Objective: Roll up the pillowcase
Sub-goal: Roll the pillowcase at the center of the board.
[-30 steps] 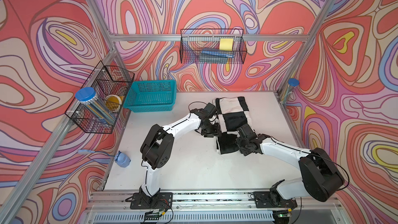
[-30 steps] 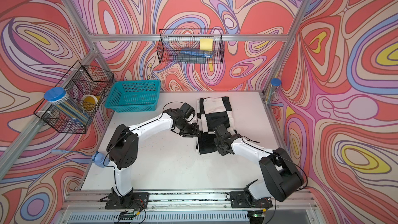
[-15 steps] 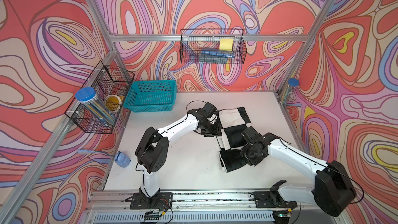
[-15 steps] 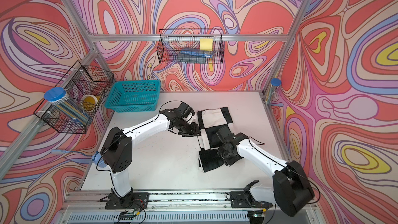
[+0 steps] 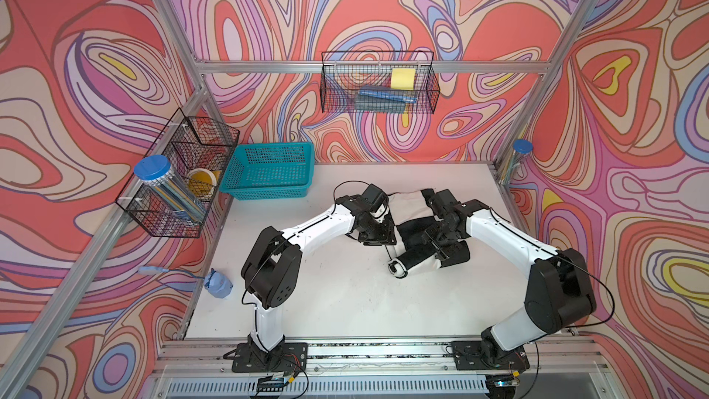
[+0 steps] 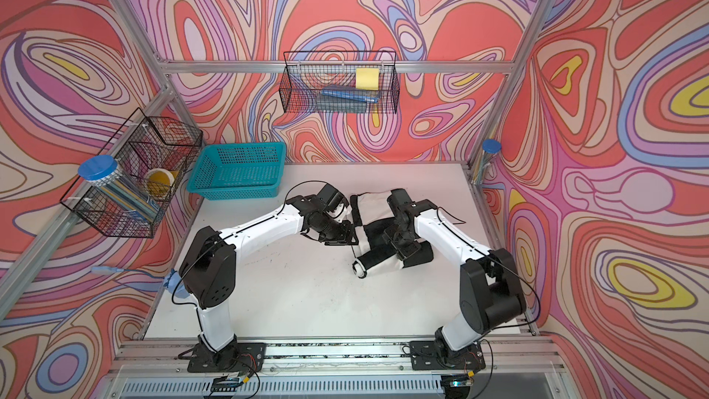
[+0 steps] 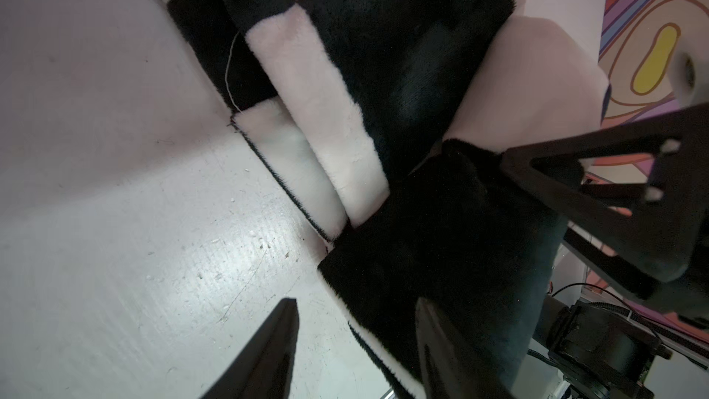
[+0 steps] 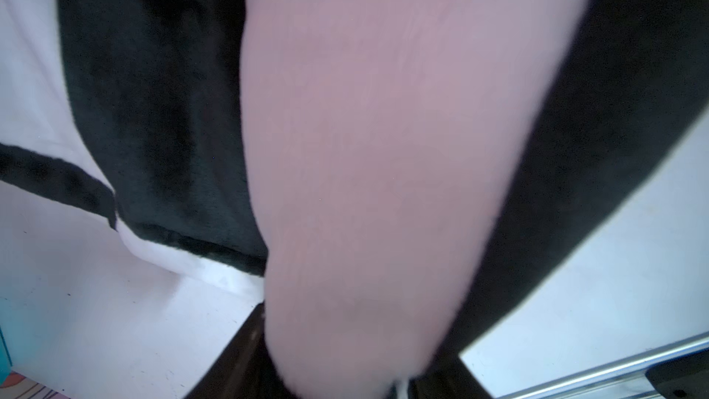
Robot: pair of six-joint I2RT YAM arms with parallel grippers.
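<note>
Pillowcase [image 5: 409,232] lies on the table [image 5: 326,301] in its far right quarter, between my two tools and well apart from the teal basket [image 5: 268,170] in the far left corner. Its nearer end is already wound into a rolled part [image 5: 418,261] that runs slantwise, with the spiral mouth showing at the end turned toward the table's left edge. The rest of the pillowcase lies flat and reaches toward the far edge, black and white squares up. It is plush and limp: light, thick, with no stiffness of its own. I judge that the roll will loosen and slump wherever nothing presses on it, and that the pile will drag on the table rather than slide. I would take hold on the roll itself, near both of its ends, so that the turns advance evenly and it does not go cone-shaped. My left tool [image 5: 379,239] stands at the cloth's left border with its jaws apart. In the left wrist view its fingers [image 7: 268,351] straddle bare table and the black hem, clamped on nothing. My right tool [image 5: 441,243] sits over the roll's right half. In the right wrist view blurred cloth fills the picture, and I cannot tell whether the jaws pinch it or only rest around it. Much flat cloth is left, so I judge the rolling roughly half done.
</note>
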